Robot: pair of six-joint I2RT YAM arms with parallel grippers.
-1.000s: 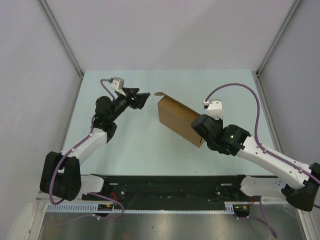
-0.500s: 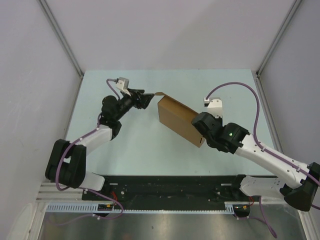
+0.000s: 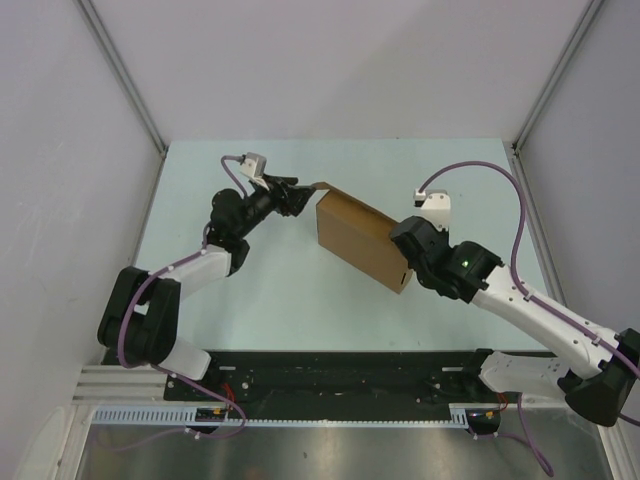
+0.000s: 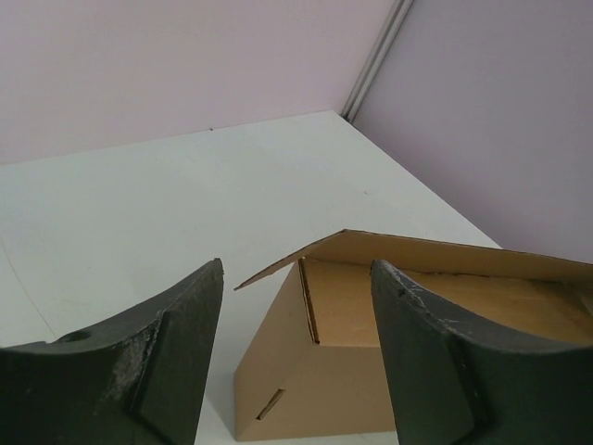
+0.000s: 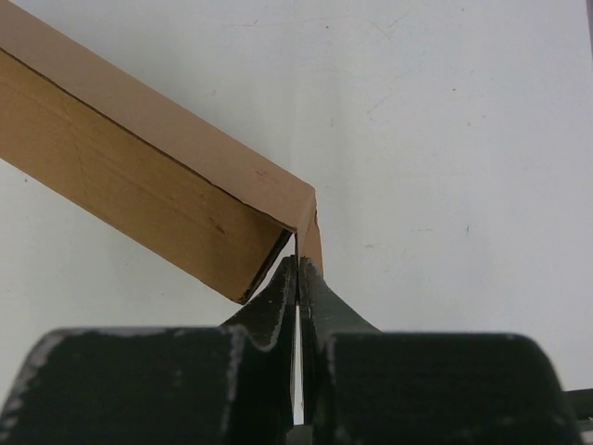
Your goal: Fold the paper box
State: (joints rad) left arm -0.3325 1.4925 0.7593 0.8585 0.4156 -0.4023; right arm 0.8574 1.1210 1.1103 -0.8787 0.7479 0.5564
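Pale green surface bearing one paper box. Two tools: right tool pinched tight on the box's end edge; left tool spread apart just beside its raised flap.

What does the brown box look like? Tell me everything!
The box is plain brown cardboard with no print. It is long and lies slanted on the pale table. At its far-left end the lid flap sticks up a bit, and a small slit shows in the end wall. The right tool pinches its near-right corner. The left tool is open, close to the flap.
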